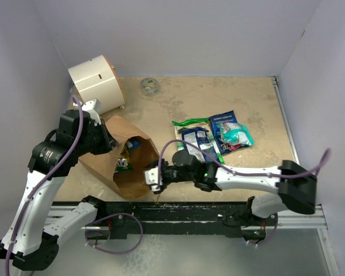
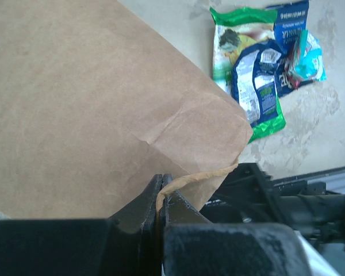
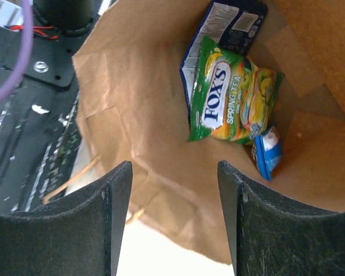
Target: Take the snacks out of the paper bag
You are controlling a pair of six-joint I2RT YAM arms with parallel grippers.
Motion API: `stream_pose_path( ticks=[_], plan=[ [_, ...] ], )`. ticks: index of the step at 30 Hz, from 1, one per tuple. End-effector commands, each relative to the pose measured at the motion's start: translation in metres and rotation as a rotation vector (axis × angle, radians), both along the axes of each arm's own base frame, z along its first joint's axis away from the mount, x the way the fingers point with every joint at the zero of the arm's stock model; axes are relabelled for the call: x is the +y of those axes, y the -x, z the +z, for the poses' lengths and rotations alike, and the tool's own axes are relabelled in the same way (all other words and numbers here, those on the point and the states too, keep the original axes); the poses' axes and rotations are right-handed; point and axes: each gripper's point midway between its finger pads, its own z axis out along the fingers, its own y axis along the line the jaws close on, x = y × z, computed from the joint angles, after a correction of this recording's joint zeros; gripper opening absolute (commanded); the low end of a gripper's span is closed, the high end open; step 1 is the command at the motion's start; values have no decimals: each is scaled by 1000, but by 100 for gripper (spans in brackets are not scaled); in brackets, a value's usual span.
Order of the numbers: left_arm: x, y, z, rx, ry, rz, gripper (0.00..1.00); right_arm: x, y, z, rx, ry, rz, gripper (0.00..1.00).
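The brown paper bag (image 1: pixel 112 158) lies on its side, mouth toward the right. My left gripper (image 2: pixel 160 185) is shut on the bag's twine handle (image 2: pixel 201 175) and holds the mouth up. My right gripper (image 3: pixel 173 172) is open and empty at the bag's mouth (image 1: pixel 151 177). Inside the bag lie a green-and-yellow snack packet (image 3: pixel 233 98), a dark blue packet (image 3: pixel 227 23) behind it and a small blue packet (image 3: pixel 268 152). Three snack packets lie on the table to the right: green (image 1: pixel 191 123), dark blue (image 1: pixel 196 142), and blue with a teal-and-red one on it (image 1: pixel 233 132).
A white cylinder with an orange rim (image 1: pixel 96 84) lies behind the bag at the back left. A small grey ring (image 1: pixel 150 86) sits near the back wall. The arms' black base rail (image 1: pixel 178 213) runs along the near edge.
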Motion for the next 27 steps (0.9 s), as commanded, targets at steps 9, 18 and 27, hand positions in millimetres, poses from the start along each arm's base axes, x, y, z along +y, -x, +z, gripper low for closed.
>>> stream_pose_path(
  ticks=[9,18,27],
  plan=[
    [-2,-10,21,-35,45,52,0,96,-78,8,-331,-159,-199,61],
    [-10,5,19,-25,94,0,0,104,-137,-31,-439,21,-295,67],
    [-11,7,22,-25,84,-29,0,109,-182,-57,-454,65,-393,66]
  ],
)
